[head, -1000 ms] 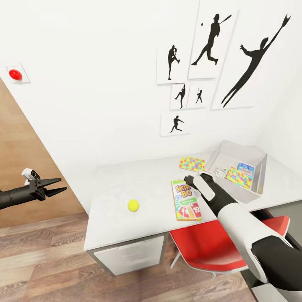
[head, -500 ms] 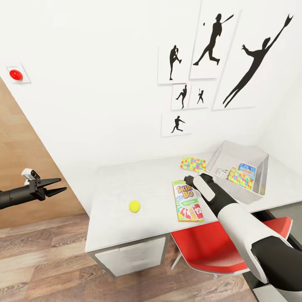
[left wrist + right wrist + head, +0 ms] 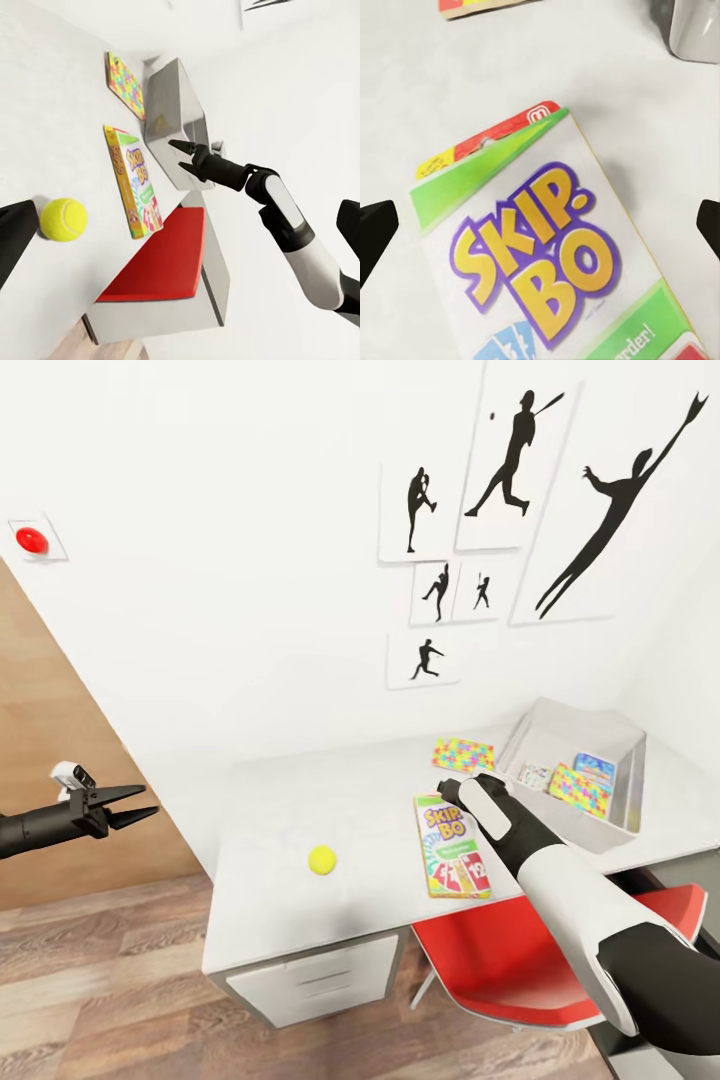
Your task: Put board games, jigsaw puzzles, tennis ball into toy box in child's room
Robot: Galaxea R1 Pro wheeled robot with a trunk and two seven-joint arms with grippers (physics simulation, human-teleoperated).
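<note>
White worktop carries what is left of the job: the Skip-Bo board game lies flat near the front edge, a jigsaw puzzle sits beyond it at about 12 o'clock, the yellow tennis ball rests well apart at its 9 o'clock, and the clear toy box stands at its 2 o'clock with several colourful boxes already inside.

The right hand hovers over the far end of the board game; its wrist view shows the two fingertips spread wide to either side of the Skip-Bo lid, holding nothing. The left hand hangs off the worktop's left side over the wooden floor, its jaws spread wide and empty.

The likely next step is a grasp on the board game, and the risks start there. The box is flat and lies flush on the surface, so fingers coming straight down may straddle it without catching an edge, or skid on the glossy lid and push it toward the front edge above the red chair. A pinch at one end could let the long box droop and slip out on the way to the toy box. The tennis ball could roll off if the worktop is bumped.
</note>
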